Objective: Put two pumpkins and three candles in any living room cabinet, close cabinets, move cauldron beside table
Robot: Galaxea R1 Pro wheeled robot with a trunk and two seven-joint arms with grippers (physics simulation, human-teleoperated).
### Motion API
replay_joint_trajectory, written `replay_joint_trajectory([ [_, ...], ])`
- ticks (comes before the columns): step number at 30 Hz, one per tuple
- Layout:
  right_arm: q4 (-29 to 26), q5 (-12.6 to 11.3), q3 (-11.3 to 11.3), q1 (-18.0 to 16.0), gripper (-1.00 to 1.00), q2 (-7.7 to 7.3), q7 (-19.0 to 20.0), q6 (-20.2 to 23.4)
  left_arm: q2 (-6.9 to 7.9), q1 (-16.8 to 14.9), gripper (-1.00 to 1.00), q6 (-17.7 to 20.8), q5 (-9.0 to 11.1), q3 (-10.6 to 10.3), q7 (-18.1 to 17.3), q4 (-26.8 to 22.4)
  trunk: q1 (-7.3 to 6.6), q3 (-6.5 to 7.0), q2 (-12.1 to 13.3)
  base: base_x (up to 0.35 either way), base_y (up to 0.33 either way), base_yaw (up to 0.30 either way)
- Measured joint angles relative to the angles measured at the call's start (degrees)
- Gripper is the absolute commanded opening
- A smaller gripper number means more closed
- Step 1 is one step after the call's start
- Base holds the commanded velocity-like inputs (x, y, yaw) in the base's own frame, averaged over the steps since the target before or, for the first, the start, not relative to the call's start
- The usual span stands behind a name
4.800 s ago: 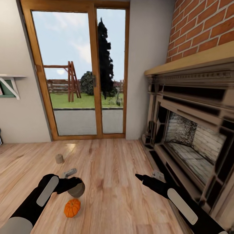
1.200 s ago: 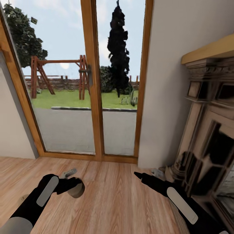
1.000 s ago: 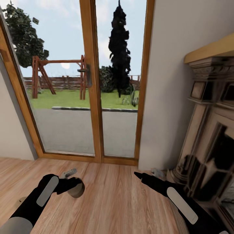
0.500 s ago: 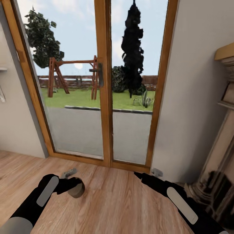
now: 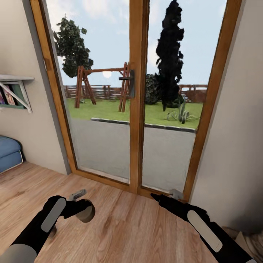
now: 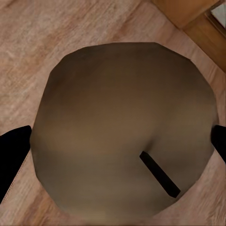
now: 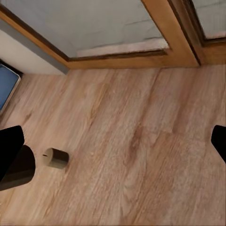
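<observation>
1. Left end effector [image 5: 81, 209]: clamped on a tan candle [image 5: 86, 213], held above the wooden floor [image 5: 128, 226] in front of the glass door [image 5: 135, 109].
2. Right end effector [image 5: 166, 196]: empty, fingers spread apart, near the door's sill.
3. Second candle [image 7: 55, 158]: standing on the floor, away from the door.

Matt tan candle [image 6: 122, 132] — waxy-smooth; floor [image 5: 138, 226] and door frame [image 5: 137, 95] of warm, lightly glossy wood.
</observation>
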Motion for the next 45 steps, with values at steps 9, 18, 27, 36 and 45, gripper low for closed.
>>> replay_joint_trajectory([
  [9,0.1,0.0,0.1,0.0,1.0,0.03,-0.1,0.0,0.0,0.0,-1.0,0.0,0.0,0.0,0.0,0.0,0.0,0.0,0.0,0.243,-0.14,0.292],
  [18,0.1,0.0,0.1,0.0,1.0,0.03,-0.2,0.3,0.0,0.0,-1.0,0.0,0.0,0.1,-0.1,0.0,0.01,0.0,0.0,0.185,-0.076,0.292],
  [27,0.1,0.0,0.1,0.0,1.0,0.03,-0.2,0.5,0.0,0.0,-1.0,0.0,0.0,0.0,-0.1,0.0,0.01,0.0,0.0,0.139,-0.001,0.292],
  [36,0.3,0.1,2.0,0.0,1.0,0.1,-1.5,0.7,0.0,0.0,-1.0,-0.1,0.1,0.0,0.1,0.0,0.0,-0.1,0.0,0.187,-0.037,0.285],
  [45,0.3,0.0,2.7,0.0,1.0,0.12,-3.2,0.9,0.0,0.0,-1.0,-0.1,0.1,0.1,0.0,0.0,0.02,-0.69,0.0,0.063,-0.033,0.219],
])
